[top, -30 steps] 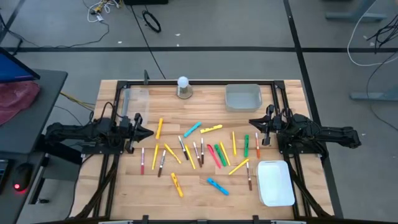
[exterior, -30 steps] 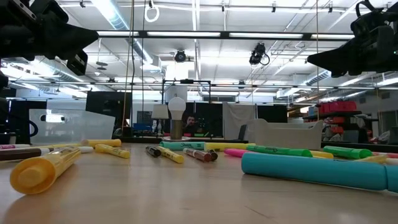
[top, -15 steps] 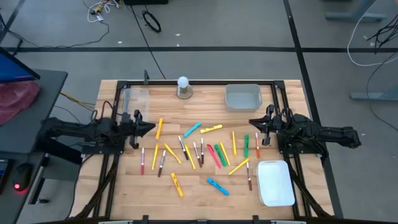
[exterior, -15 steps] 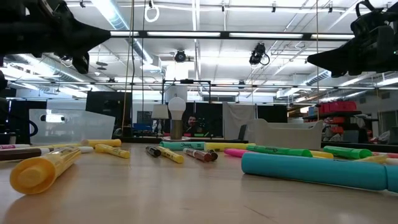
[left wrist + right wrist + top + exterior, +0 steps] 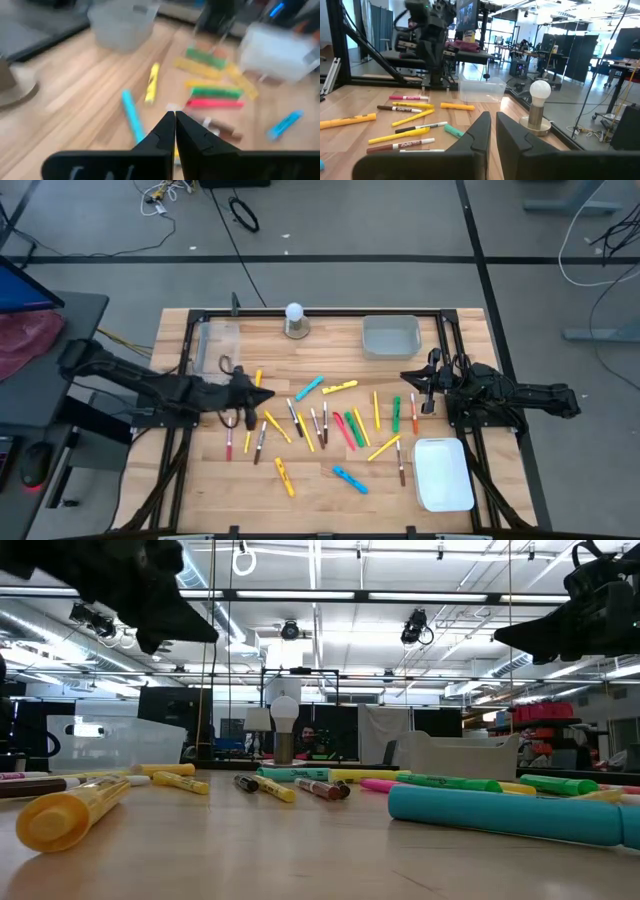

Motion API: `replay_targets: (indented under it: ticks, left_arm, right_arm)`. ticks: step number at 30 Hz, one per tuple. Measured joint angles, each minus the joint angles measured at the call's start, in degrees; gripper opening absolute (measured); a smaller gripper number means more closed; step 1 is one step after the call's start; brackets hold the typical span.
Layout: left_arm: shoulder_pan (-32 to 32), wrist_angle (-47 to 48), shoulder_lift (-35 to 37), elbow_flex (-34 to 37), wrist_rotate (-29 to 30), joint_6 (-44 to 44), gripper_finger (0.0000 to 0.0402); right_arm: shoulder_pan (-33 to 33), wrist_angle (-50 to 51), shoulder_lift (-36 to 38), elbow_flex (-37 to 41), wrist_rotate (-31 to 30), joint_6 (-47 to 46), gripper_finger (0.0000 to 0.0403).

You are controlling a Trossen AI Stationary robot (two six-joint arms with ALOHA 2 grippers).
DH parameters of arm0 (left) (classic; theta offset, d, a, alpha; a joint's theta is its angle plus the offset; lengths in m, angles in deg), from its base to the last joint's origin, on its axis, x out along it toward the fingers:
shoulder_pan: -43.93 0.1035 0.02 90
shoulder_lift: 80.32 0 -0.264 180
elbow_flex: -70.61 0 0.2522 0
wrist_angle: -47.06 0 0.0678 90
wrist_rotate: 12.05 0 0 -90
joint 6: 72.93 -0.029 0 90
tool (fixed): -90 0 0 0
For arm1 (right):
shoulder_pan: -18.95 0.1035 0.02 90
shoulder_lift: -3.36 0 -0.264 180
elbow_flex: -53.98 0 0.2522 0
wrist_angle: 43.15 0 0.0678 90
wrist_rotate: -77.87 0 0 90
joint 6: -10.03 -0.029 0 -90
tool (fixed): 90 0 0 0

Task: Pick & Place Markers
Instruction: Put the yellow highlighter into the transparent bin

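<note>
Wooden table [image 5: 200, 480] is strewn centrally with markers [image 5: 330, 420]. Left gripper [image 5: 262, 395], jaws closed and empty, is seen over them, markers blurred in its wrist view. Right gripper [image 5: 405, 377] is likewise closed.
</note>
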State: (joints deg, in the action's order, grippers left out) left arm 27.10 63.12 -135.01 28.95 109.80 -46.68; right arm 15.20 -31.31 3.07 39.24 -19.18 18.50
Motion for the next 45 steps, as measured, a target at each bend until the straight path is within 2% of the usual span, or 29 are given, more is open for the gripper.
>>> replay_targets:
  ticks: [4,8,12,17,21,24,29,35,40,45]
  left_arm:
    - [-1.60,17.42,-7.98,-8.41,3.96,12.17,0.0019]
    - [-1.40,27.36,-14.15,-10.35,4.16,27.04,0.0024]
    - [-0.43,30.36,-19.05,-8.90,2.52,37.80,0.0065]
    - [2.59,29.70,-23.22,-7.38,4.47,45.38,0.0152]
    - [5.73,29.39,-25.90,-5.94,3.93,49.34,0.0207]
    - [7.37,28.28,-27.74,-5.65,3.97,49.68,0.0225]
    - [9.46,25.07,-30.44,-5.61,6.34,49.63,0.0222]
    - [11.57,23.54,-34.61,-5.66,4.77,49.57,0.0193]
    - [11.57,21.53,-36.27,-5.77,5.45,49.60,0.0161]
    - [11.57,20.76,-36.30,-5.77,4.97,49.60,0.0110]
  right_arm:
    - [-0.02,-0.02,0.02,0.00,0.00,0.00,0.0033]
    - [-0.02,-0.01,0.02,0.00,0.00,-0.02,0.0033]
    - [-0.01,-0.01,0.01,0.00,0.00,-0.01,0.0033]
    - [-0.02,-0.01,0.02,0.00,0.00,-0.02,0.0033]
    - [0.00,0.00,0.00,0.00,0.02,-0.02,0.0033]
    - [-0.01,-0.01,0.02,-0.01,0.00,-0.01,0.0033]
    - [0.00,0.00,0.00,0.00,0.00,-0.02,0.0033]
    - [0.00,-0.02,0.01,0.00,0.01,0.00,0.0033]
    - [0.00,-0.02,0.00,0.00,0.00,-0.02,0.0033]
    - [-0.01,-0.02,0.01,0.00,0.00,-0.02,0.0033]
